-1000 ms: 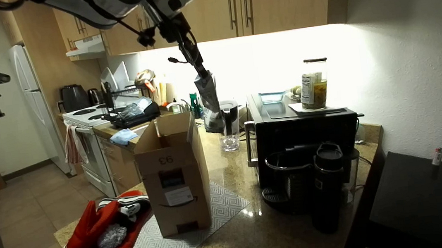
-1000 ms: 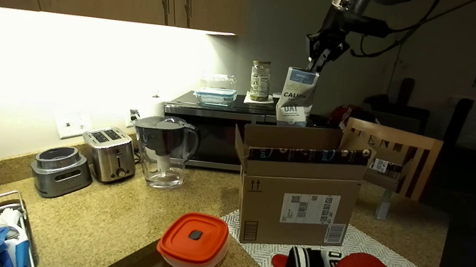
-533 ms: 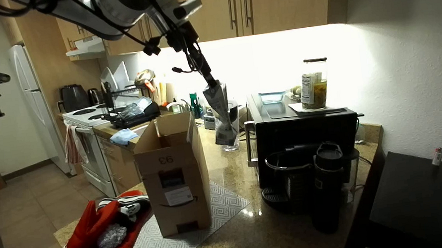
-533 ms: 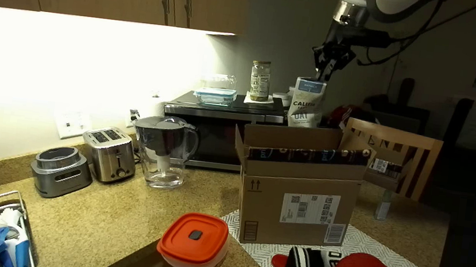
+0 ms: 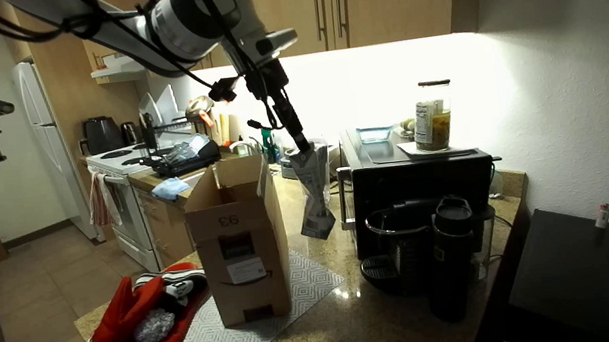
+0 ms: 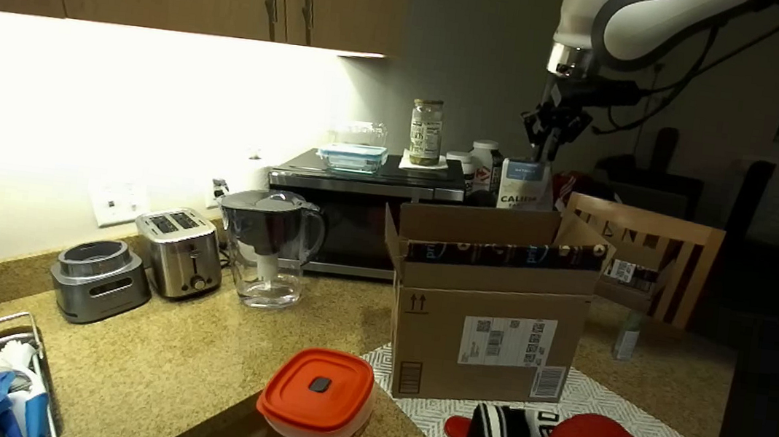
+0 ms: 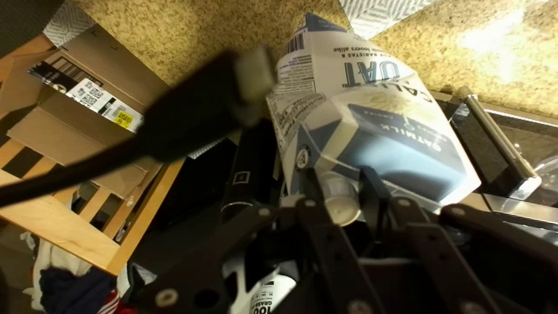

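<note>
A crumpled white-and-blue oat milk carton [image 7: 388, 113] hangs from my gripper [image 7: 341, 185]. The two black fingers stand on either side of its pale round cap [image 7: 342, 210] and are shut on it. In an exterior view the dented carton [image 5: 314, 193] is slightly tilted above the counter, between the open cardboard box [image 5: 242, 252] and the black oven. Seen from another side, only the carton's top [image 6: 522, 182] shows; the tall box [image 6: 492, 347] hides its lower part.
A black oven [image 5: 420, 180] bears a jar [image 5: 432, 116] and a glass container. Beside it stand a coffee machine [image 5: 399, 246] and a water pitcher [image 6: 269, 249]. A red mitt-like bundle [image 5: 122, 329], a patterned mat [image 5: 316, 276], a red-lidded container [image 6: 318, 394] and a small bottle [image 6: 627, 337] are nearby.
The arm has come down with the carton still in its grip, also drifting rightward in both exterior views. The carton's lower part has sunk behind the box. The box has not moved.
</note>
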{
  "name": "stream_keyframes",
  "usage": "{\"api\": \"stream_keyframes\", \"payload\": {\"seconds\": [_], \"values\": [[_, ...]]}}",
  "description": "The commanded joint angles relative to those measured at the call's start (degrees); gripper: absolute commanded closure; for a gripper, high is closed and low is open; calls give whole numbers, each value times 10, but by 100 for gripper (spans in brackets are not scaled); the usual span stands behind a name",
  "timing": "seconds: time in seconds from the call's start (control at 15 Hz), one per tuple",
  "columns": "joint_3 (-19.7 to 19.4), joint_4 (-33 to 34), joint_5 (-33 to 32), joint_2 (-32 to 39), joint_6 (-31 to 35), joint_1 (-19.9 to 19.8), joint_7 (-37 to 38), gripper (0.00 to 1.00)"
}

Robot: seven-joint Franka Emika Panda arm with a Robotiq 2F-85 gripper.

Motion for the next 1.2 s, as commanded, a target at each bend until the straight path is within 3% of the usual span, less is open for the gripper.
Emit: {"api": "stream_keyframes", "payload": {"seconds": [0.0,0.73,1.13], "values": [[-11,-4,-9,8,-1,-15,0,93],[-33,-57,-4,19,51,-35,-118,93],[-56,-97,-73,38,129,-35,-91,93]]}}
